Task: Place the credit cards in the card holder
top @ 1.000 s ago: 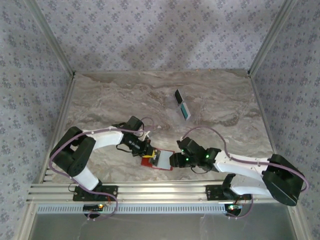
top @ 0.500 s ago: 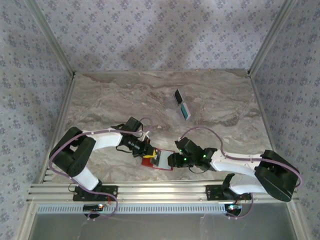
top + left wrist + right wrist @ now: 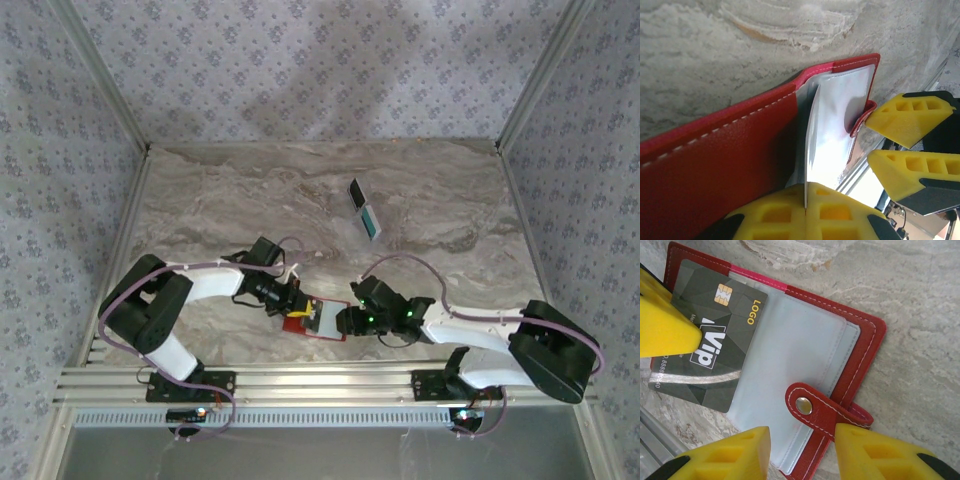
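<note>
Left claw: the left gripper point(image 3: 805, 192) has its yellow fingers pressed together on the edge of a dark grey plastic credit card point(image 3: 722, 340) printed "Vip" and "LOGO".
Dark card: it is held at a tilt over the open wallet, chip end toward the wallet's far edge and its lower end overhanging the wallet's edge.
Right claw: the right gripper point(image 3: 802, 440) stands partly open, holding nothing, with a yellow finger on each side of the wallet's closing strap.
Card holder: a small square red leather wallet point(image 3: 860, 355) with white stitching lies open on the marble-patterned tabletop point(image 3: 220, 200), close to the near edge and between the two arms.
Pockets: pale clear sleeves point(image 3: 790, 350) face up.
Strap: a red tab point(image 3: 830, 410) with a silver snap button point(image 3: 803, 405) is folded across the sleeves.
Other cards: a teal-blue card point(image 3: 371, 222) and a dark card point(image 3: 355, 192) lie end to end, right of the tabletop's centre, well apart from the wallet.
</note>
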Robot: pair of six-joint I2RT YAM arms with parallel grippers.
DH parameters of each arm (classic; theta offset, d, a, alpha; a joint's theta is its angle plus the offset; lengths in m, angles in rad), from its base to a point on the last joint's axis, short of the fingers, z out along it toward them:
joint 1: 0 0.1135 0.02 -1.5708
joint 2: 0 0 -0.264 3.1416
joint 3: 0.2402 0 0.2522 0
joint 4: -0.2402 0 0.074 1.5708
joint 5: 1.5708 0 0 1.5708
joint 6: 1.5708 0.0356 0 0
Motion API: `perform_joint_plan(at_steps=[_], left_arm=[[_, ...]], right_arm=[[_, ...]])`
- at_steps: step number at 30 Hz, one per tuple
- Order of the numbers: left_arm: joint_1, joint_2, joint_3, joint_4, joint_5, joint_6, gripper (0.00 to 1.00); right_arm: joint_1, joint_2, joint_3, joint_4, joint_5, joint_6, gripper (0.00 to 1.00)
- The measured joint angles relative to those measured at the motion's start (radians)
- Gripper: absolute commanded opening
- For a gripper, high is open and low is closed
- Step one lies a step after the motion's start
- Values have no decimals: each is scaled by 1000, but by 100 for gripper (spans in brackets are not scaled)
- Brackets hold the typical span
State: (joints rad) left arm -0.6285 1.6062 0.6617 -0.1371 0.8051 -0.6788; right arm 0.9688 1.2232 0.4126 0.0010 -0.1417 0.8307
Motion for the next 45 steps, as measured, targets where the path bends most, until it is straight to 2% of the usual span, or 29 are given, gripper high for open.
perform_joint_plan(at_steps=[16, 28, 45], left_arm=[[-14, -2, -56, 112, -2, -14, 0], [-23, -8, 8, 0, -64, 98, 0], [-23, 3, 11, 10, -80, 119, 0]], right_arm=[[-9, -4, -29, 45, -4, -1, 40], [-20, -1, -32, 53, -16, -6, 40], [-29, 29, -18, 58, -38, -17, 40]])
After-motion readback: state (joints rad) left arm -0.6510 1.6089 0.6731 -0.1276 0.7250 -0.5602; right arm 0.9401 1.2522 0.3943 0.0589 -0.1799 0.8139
